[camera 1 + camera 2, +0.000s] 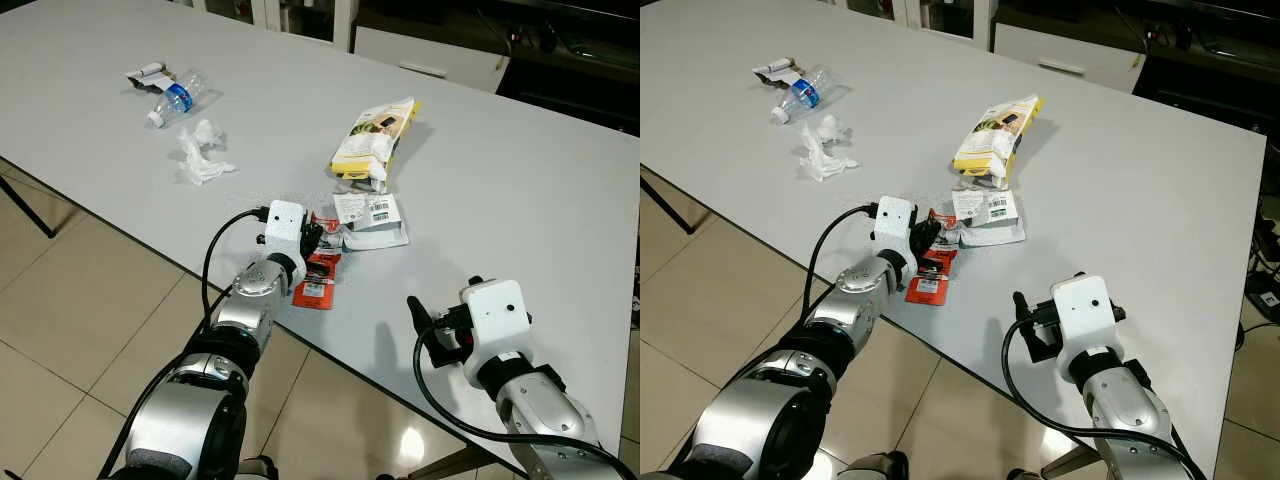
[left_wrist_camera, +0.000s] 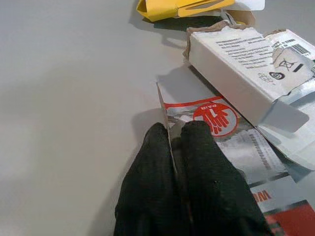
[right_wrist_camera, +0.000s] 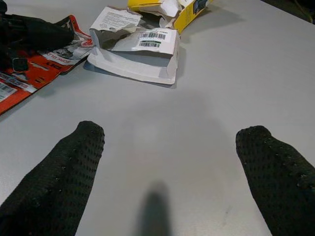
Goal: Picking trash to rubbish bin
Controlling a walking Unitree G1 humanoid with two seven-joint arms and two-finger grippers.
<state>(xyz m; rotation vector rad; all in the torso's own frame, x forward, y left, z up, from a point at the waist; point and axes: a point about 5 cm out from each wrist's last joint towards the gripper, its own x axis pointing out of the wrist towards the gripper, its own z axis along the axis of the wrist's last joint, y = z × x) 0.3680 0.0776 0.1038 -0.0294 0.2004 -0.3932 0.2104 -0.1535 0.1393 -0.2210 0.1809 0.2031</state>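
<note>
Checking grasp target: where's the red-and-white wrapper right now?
In the head views the red-and-white wrapper lies near the table's front edge, pinched by the left gripper, just left of the torn white box.

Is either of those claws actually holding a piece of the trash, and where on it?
The left claw is shut on the red and white wrapper, pinching its thin edge. The right claw is open above bare table, holding nothing.
</note>
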